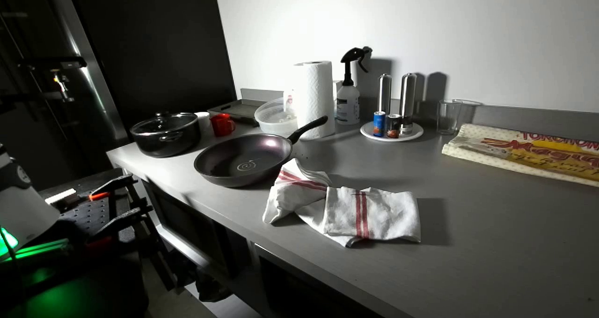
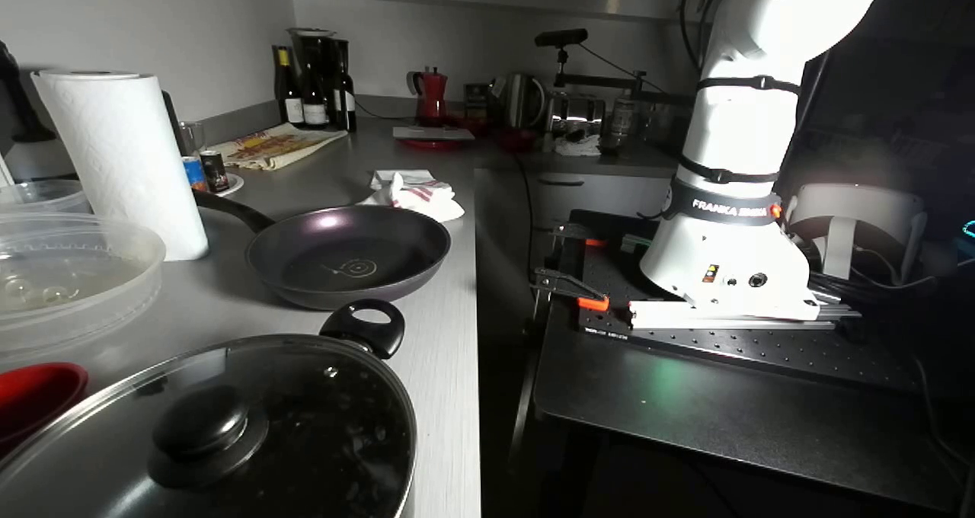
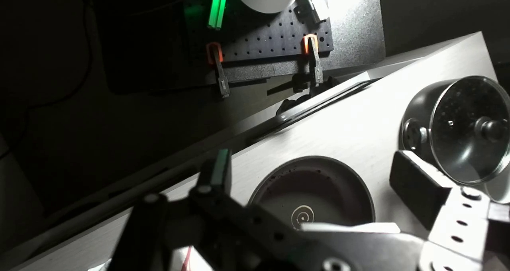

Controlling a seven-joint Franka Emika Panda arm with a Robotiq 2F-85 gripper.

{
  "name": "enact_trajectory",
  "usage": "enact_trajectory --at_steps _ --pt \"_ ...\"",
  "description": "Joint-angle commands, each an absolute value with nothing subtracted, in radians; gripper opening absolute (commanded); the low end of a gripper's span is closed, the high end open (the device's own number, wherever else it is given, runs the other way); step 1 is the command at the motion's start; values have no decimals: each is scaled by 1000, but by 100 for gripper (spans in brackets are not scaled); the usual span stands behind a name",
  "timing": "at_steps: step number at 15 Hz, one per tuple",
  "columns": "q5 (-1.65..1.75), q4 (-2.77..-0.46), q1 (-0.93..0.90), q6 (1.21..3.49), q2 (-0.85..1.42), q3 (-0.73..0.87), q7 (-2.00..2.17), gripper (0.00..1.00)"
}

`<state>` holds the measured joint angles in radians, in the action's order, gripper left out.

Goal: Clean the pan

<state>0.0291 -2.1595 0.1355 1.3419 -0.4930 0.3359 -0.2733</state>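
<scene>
The pan (image 1: 243,156) rests on the counter, dark inside with a spiral mark, its handle pointing toward the paper towel roll. It also shows in an exterior view (image 2: 350,247). In the wrist view the pan (image 3: 338,199) has small dark specks along its inner wall, and its lower part is hidden behind the gripper. My gripper (image 3: 316,179) is open and empty in the wrist view, fingers wide apart above the pan. The gripper is out of view in both exterior views. A white cloth with red stripes (image 1: 369,215) lies crumpled beside the pan; it also shows in an exterior view (image 2: 419,194).
The lidded pot (image 1: 166,133) and red mug (image 1: 222,125) stand beside the pan. The paper towel roll (image 1: 314,100), spray bottle (image 1: 347,103), plastic tub (image 2: 76,274) and plate with shakers (image 1: 367,133) stand toward the wall. A folded printed cloth (image 1: 524,154) lies farther along.
</scene>
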Motion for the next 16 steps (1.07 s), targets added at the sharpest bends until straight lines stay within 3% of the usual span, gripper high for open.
enact_trajectory --at_steps 1,16 --pt "15 -2124 136 1393 -383 314 -279 100" --pt "19 -2027 162 1653 -28 259 -292 100"
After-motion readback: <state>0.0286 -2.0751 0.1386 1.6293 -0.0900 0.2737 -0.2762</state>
